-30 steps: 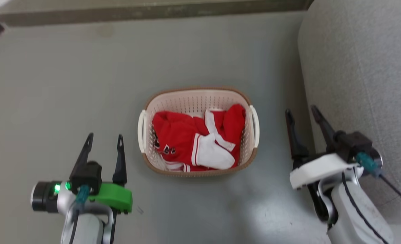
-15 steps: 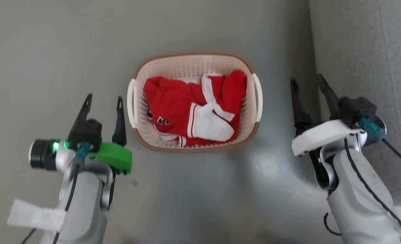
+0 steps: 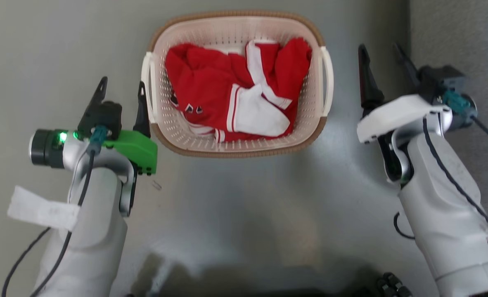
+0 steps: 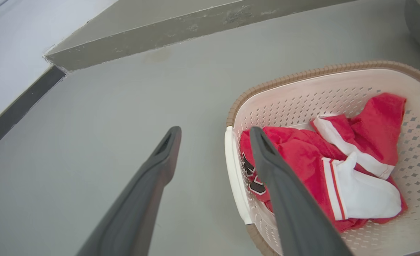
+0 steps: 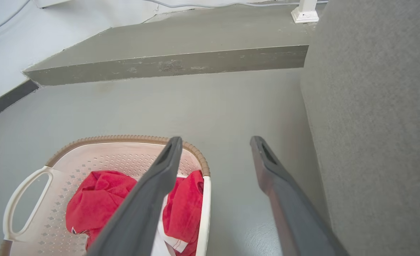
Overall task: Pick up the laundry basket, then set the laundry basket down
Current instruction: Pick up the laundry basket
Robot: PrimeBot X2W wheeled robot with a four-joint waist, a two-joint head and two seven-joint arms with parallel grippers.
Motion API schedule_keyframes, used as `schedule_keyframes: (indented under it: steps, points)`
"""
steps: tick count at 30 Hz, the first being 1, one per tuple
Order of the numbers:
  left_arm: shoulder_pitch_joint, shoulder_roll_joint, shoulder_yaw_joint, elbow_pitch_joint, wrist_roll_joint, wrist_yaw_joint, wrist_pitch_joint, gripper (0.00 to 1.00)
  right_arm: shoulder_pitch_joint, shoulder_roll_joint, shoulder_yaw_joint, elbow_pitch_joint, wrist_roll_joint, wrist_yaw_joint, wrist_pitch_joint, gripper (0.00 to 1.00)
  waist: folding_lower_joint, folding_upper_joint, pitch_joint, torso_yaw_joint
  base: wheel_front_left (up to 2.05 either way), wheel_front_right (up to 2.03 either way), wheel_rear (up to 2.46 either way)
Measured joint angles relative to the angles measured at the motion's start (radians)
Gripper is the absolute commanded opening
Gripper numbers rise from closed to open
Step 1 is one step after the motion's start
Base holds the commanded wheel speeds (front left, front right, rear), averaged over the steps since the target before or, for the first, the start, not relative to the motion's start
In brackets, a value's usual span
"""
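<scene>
Looking down on the laundry basket (image 3: pixel 235 31), a cream perforated oval with a brown woven-look rim, sitting upright on the grey floor (image 3: pixel 244 198) at the top middle of the head view. Carrying a crumpled heap of red-and-white clothing (image 3: pixel 211 82), piled toward the near wall and leaving the far wall's holes bare. Flanking it with both arms: poising the left gripper (image 3: pixel 122 83) just outside the white left handle (image 3: pixel 147 88), fingers spread wide and gripping nothing, the inner finger (image 3: pixel 142 107) lying right alongside that handle, contact impossible to tell. Crossing the basket's edge and the red cloth with that same finger in the left wrist view. Holding the right gripper (image 3: pixel 379 46) wide apart and empty too, hanging between the white right handle (image 3: pixel 328 82) and a grey fabric-covered piece of furniture (image 3: pixel 454 33), with a strip of floor separating it from the basket. Wearing a white paper tag (image 3: pixel 41 210) on the left forearm, its writing too faint to read; showing small black-and-white patches (image 3: pixel 192 109) on the red garment, also unreadable. Taking in a low grey step (image 5: pixel 167 65) beyond the basket in the right wrist view.
</scene>
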Motion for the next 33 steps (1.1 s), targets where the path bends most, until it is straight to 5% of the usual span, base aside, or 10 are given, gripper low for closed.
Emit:
schedule_keyframes:
  steps: [33]
  points:
    - [-0.216,-0.013,-0.038,0.295,-0.011,-0.044,0.004,1.0,-0.175,-0.005,0.138,0.228,0.134,0.0,0.0,1.0,-0.0001,0.0,0.234,0.008,0.0,0.0,0.0]
